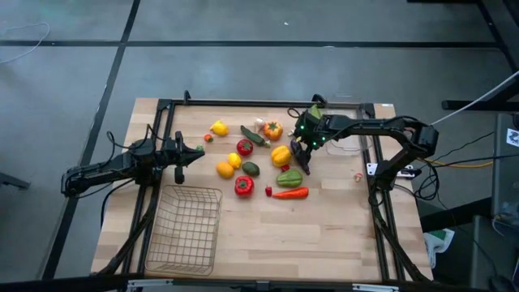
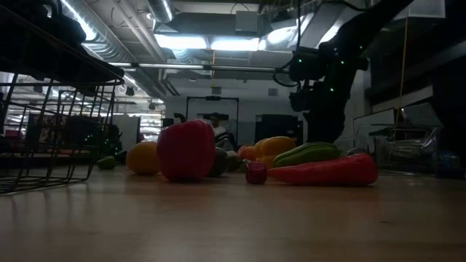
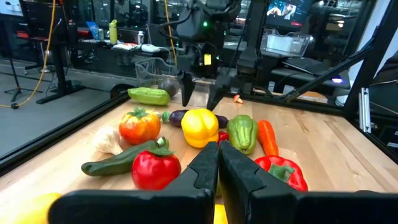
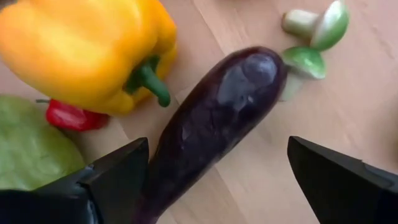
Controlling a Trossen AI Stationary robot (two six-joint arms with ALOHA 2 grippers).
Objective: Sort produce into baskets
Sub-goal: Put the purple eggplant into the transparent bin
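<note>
A purple eggplant lies flat on the wooden table among the scattered produce, beside a yellow pepper. My right gripper hangs open just above it, pointing steeply down, one finger on each side of the eggplant's thicker half and touching nothing. The same gripper shows over the right side of the pile. My left gripper rests shut and level at the table's left, empty. The wire-mesh basket stands at the near left, and the clear bin at the far right.
Around the eggplant lie a small red piece, a green vegetable and two little green-capped pieces. Farther left are a red pepper, a tomato, a cucumber and a lemon. A long red-orange piece lies nearer.
</note>
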